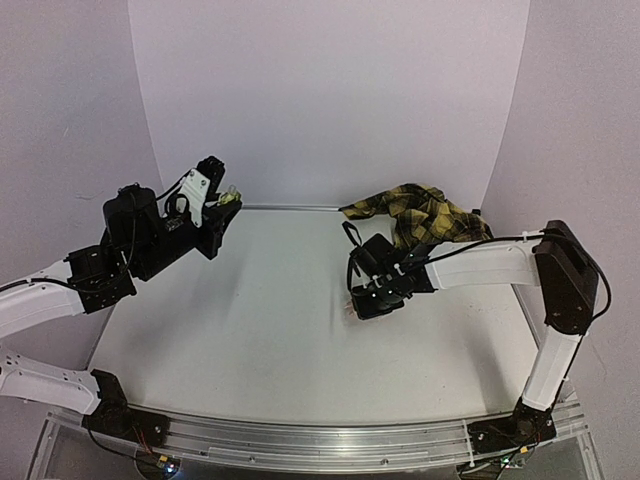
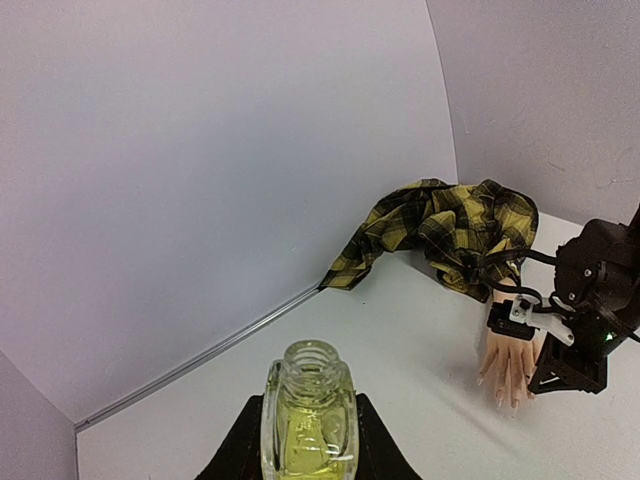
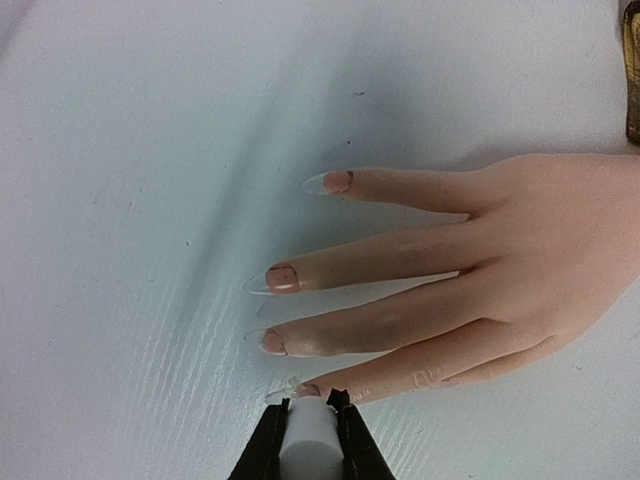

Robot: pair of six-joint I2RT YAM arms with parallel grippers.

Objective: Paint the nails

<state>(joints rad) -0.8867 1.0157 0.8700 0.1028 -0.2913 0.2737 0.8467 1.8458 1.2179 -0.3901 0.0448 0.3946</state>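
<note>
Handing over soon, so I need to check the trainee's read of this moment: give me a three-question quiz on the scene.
1. True or false: the bottle in the left gripper is capped.
2. The right gripper is shut on: A) a white cap, B) the bottle, C) nothing.
3. Fill in: the mannequin hand lies palm ____, nails showing.
Key: 1 false; 2 A; 3 down.

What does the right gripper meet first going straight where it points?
Probably the nail on the mannequin hand's nearest finger, just ahead of the white cap that the right gripper grips; the gap is hard to judge.
</note>
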